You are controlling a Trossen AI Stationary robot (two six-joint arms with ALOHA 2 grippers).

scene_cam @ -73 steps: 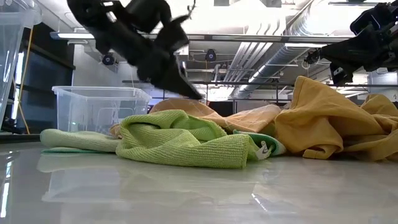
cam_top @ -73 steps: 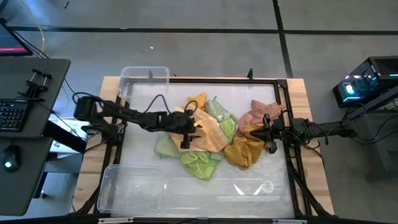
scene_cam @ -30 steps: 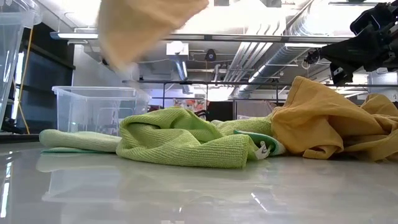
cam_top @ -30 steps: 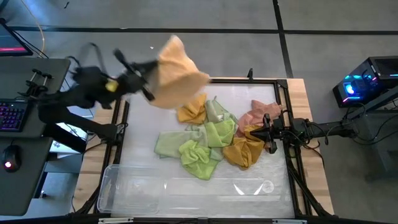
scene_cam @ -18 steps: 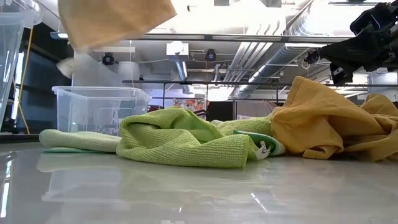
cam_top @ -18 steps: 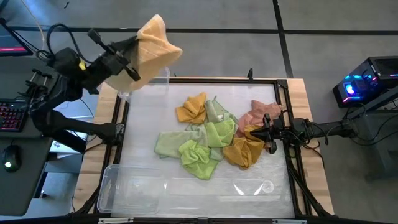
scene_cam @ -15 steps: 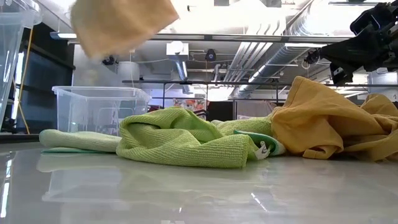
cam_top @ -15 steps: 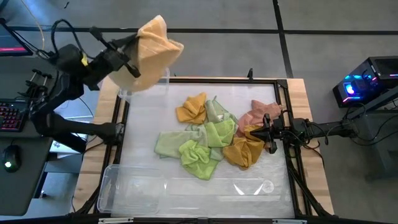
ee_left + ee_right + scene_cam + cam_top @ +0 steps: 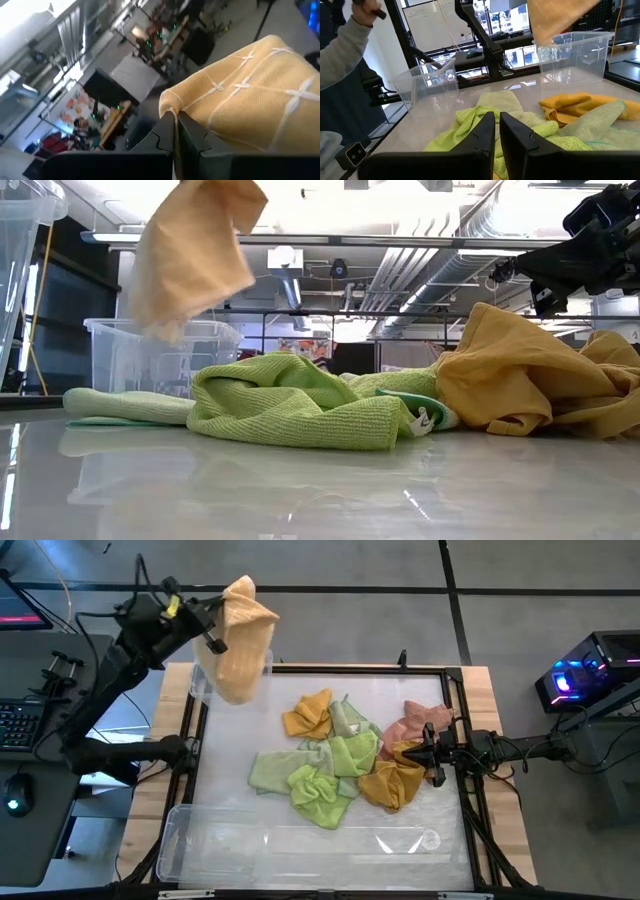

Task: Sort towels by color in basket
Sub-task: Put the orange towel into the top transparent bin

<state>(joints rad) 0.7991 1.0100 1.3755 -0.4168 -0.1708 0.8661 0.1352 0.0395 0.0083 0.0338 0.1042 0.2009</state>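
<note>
L gripper (image 9: pixel 212 628) pinched on peach towel (image 9: pixel 240 645) by edge, hanging above clear bin (image 9: pixel 265 662). Soft, light, drapes; corner grip suits. R gripper (image 9: pixel 432 755) closed, empty, beside pile (image 9: pixel 330 755), well apart from bin.

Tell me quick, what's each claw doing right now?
Left gripper: shut on the peach-orange towel, above the clear bin.
Right gripper: shut, holding nothing.

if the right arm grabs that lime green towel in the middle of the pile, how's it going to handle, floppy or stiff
Probably floppy: the lime green towel lies crumpled in soft folds, and the peach-orange towel droops limply from the shut left gripper above the clear bin. It likely weighs little. It may drag neighbours, since it overlaps the mustard yellow towel beside the shut right gripper.
</note>
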